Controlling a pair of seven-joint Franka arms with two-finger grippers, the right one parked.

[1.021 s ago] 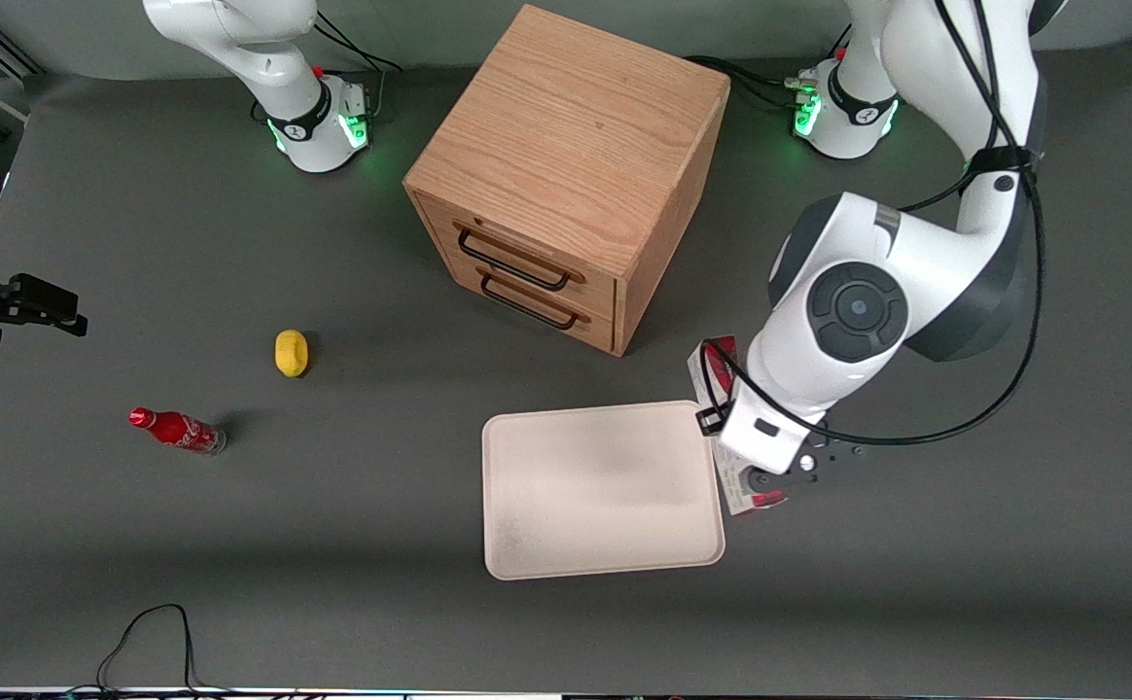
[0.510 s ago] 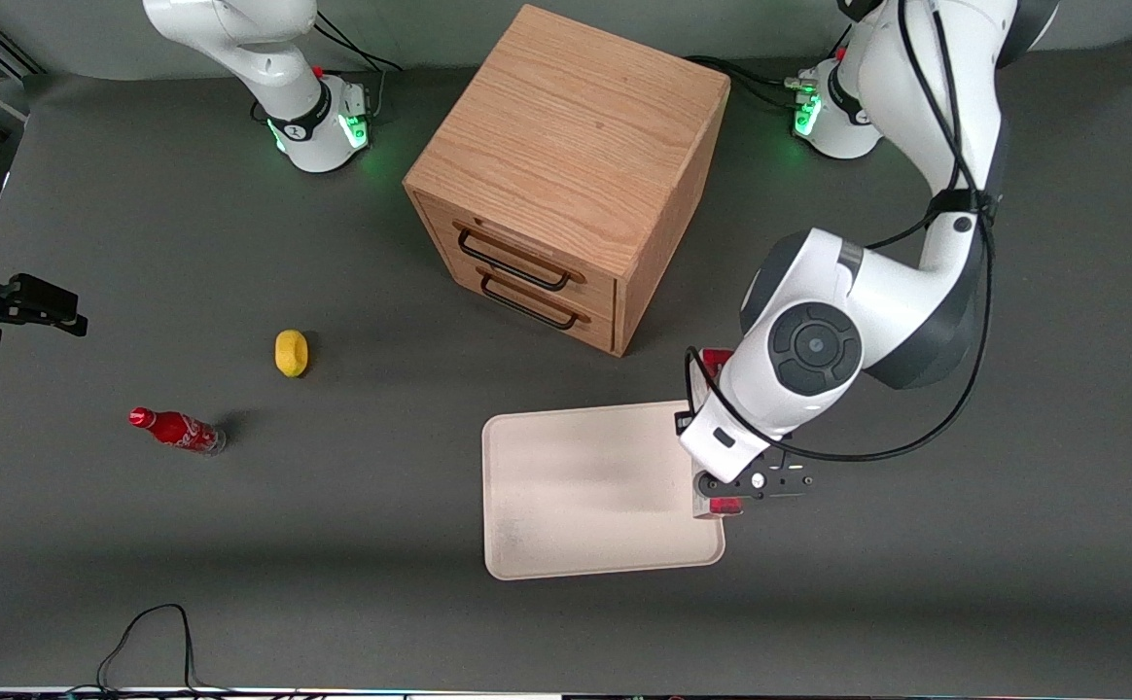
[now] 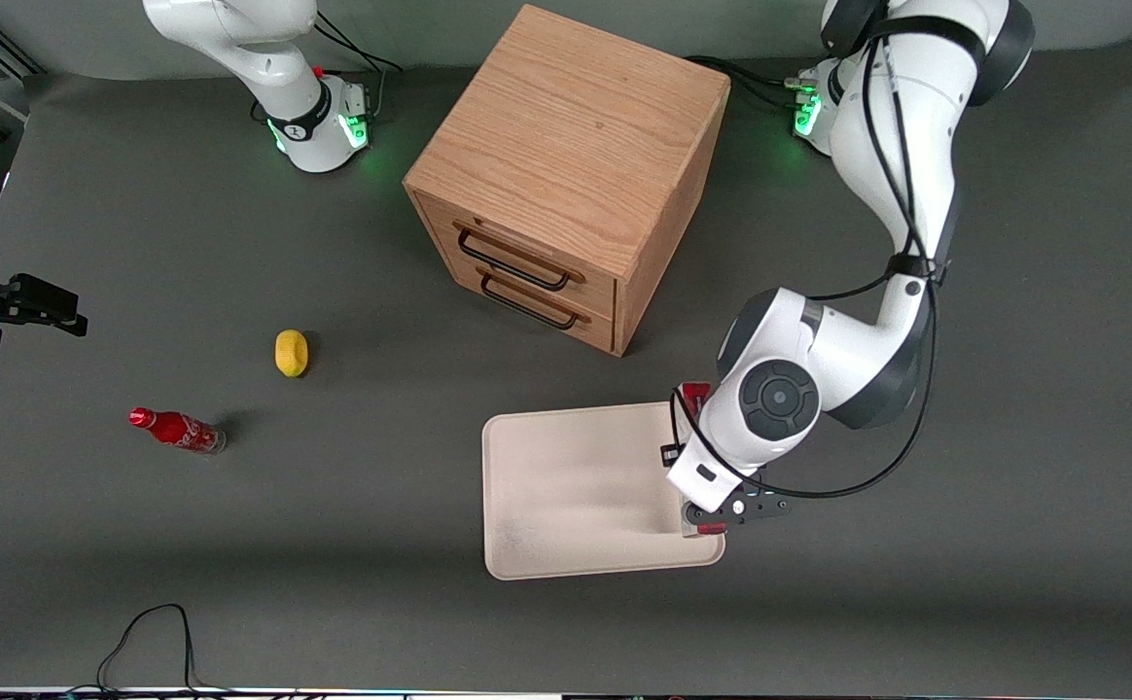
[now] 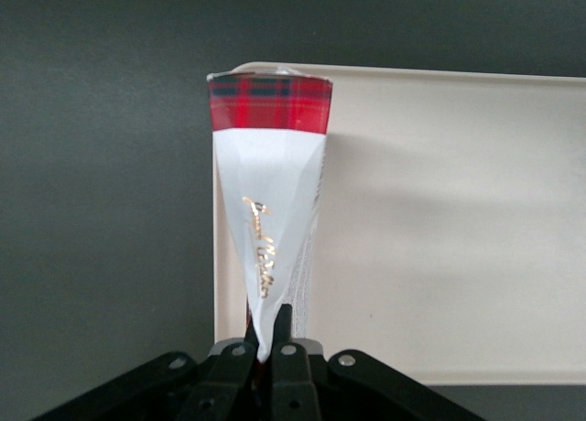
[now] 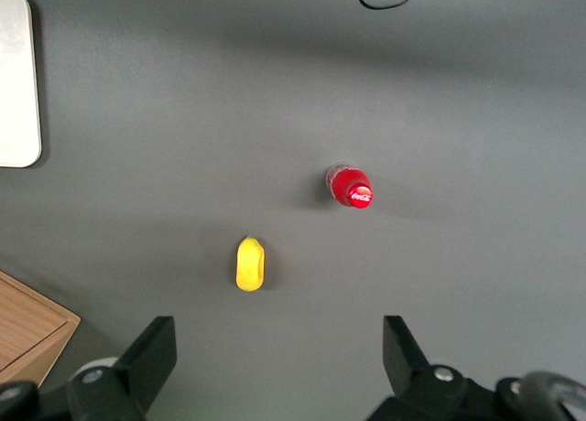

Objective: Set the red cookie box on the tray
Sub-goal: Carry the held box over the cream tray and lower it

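Carrying the red cookie box (image 4: 268,178) low over the tray (image 3: 566,486), the left arm's end effector (image 3: 712,520) hangs above the tray's edge at the working arm's end of the desk (image 3: 1013,544), its fingers (image 4: 284,334) clenched on the pack's narrow white section. From the front camera the arm hides most of the box; only a red end shows above the wrist and another red scrap below it, so the pack appears to run along the tray's short side. The wrist camera shows the box reaching away from the fingers, its tartan-red end over the tray's rounded corner and its length along the inner edge of the rim. Whether the pack already touches the tray cannot be told.

By the look of it, this is a light, soft-sided pack, pinched nearly flat where the fingers grip it, easy to lift but liable to dent under a hard squeeze and to pivot if held near one end. A hold across the narrow width, as here, seems sound. The contents are likely brittle, so a gentle set-down would suit.

A wooden two-drawer cabinet (image 3: 566,175) stands farther from the front camera than the tray. A yellow object (image 3: 291,352) and a small red soda bottle (image 3: 177,429) lie toward the parked arm's end.
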